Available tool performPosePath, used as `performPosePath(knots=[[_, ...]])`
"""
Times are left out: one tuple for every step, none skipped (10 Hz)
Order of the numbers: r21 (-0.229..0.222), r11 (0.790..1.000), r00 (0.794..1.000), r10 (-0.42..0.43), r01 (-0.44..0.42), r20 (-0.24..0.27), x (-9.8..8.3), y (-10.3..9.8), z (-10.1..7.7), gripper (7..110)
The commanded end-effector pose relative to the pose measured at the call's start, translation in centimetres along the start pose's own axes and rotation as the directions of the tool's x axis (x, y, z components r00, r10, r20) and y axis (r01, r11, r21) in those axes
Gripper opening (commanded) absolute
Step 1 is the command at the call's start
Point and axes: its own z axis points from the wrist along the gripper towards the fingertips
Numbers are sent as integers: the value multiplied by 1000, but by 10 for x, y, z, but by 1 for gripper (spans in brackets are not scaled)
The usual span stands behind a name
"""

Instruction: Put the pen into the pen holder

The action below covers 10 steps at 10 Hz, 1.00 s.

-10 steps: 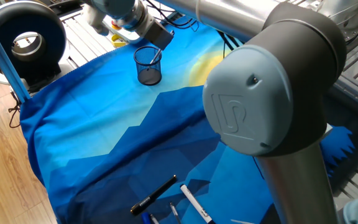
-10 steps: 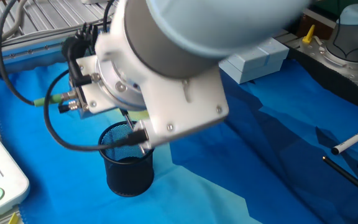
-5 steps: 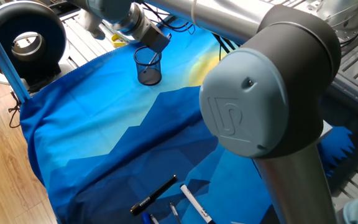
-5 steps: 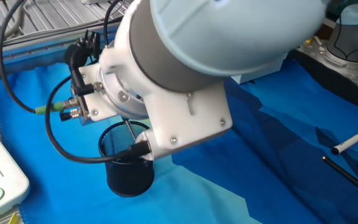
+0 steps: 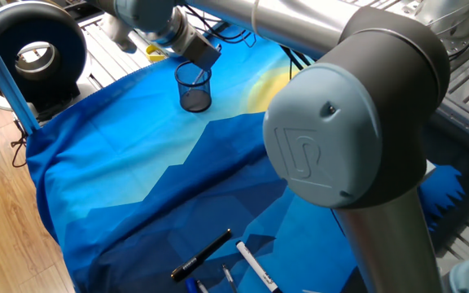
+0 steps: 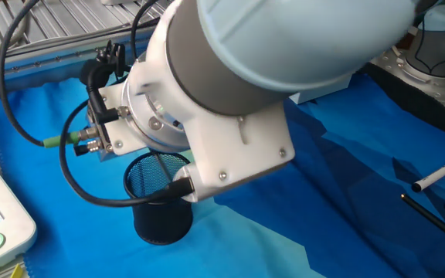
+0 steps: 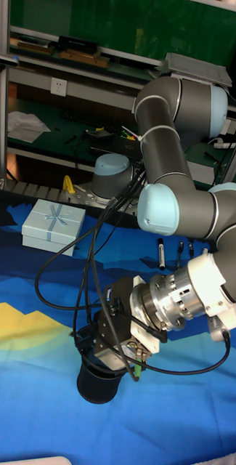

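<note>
Pen holder [image 5: 195, 86] upright on blue cloth [image 5: 137, 163], far side of table. Tool [image 5: 204, 57] directly over its rim; finger spread cannot tell. Pen [image 6: 163, 164] visible as thin shaft inside cup. Black marker [image 5: 202, 255] and white marker [image 5: 256, 268] lie near edge, close together.

A blue cloth with yellow patches [image 5: 137, 155] covers the table. Near its edge lie a thick black marker [image 5: 202, 255] and a white marker with black cap [image 5: 255, 268]. A pale blue ribboned gift box [image 7: 52, 226] sits farther off.
</note>
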Motion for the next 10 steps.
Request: performPosePath(knots=[[-2,1000,1000,-11,11,20,-4,1,0,22],[-4,1000,1000,-11,11,20,-3,2,0,44],[-4,1000,1000,-12,12,17,-1,3,-2,44],[-3,1000,1000,-15,15,7,5,7,-5,44],[-3,1000,1000,-16,16,4,14,11,-8,44],[2,1000,1000,-13,13,5,25,16,-13,44],[6,1000,1000,8,-8,24,29,21,-16,44],[0,997,994,76,-77,78,24,27,-19,44],[-28,989,979,151,-148,135,20,35,-21,44],[-77,959,940,281,-271,195,14,45,-25,44]])
